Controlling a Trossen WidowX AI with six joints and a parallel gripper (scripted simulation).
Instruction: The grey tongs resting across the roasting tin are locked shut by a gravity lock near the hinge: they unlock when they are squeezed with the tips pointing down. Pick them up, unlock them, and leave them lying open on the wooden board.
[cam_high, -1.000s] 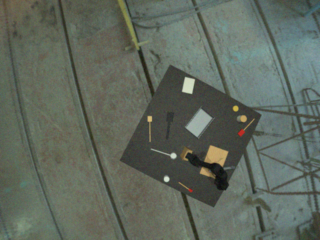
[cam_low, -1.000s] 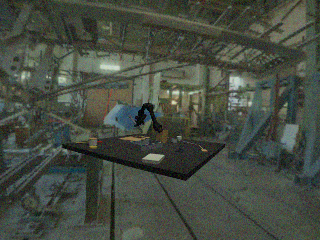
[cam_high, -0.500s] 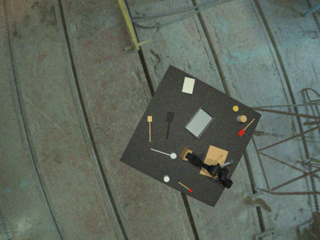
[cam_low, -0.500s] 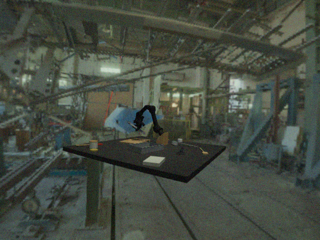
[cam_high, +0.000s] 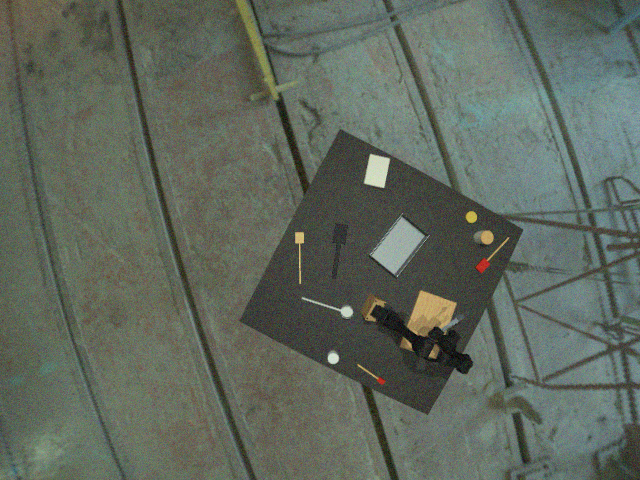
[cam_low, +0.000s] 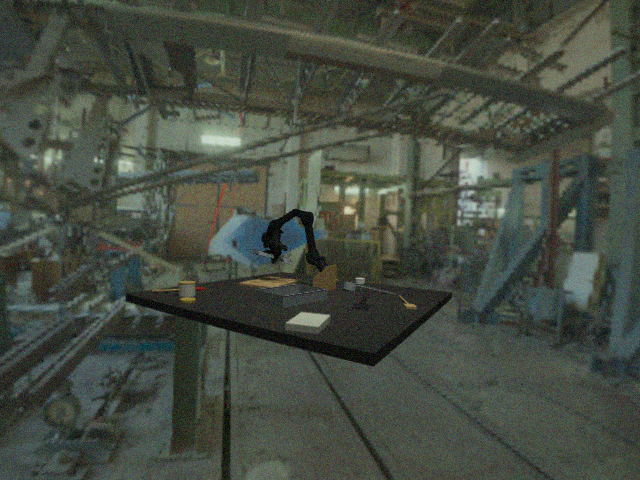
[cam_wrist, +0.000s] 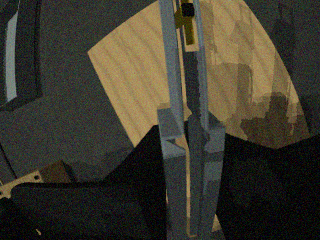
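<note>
The grey tongs (cam_high: 451, 323) (cam_low: 257, 251) (cam_wrist: 173, 75) are held in the air above the wooden board (cam_high: 429, 303) (cam_low: 258, 282) (cam_wrist: 125, 75). My gripper (cam_wrist: 172, 130) is shut on them, with a black finger on each side. In the exterior view they look nearly level, slightly tilted. Their two arms lie close together in the wrist view, and a yellow and black lock part (cam_wrist: 187, 20) shows between them at the top edge. Whether it is locked cannot be told. Shadows fall on the board. The roasting tin (cam_high: 399, 245) (cam_low: 305, 298) stands apart with nothing across it.
A brown block (cam_high: 370, 307) (cam_low: 324, 277) stands at the arm's base. A cylinder (cam_high: 485, 237) (cam_low: 187, 290), a yellow disc (cam_high: 470, 217) and a red-headed tool (cam_high: 482, 266) lie beyond the board. A white block (cam_high: 377, 171) (cam_low: 308, 321), a black spatula (cam_high: 339, 234) and a white ladle (cam_high: 346, 311) lie farther off.
</note>
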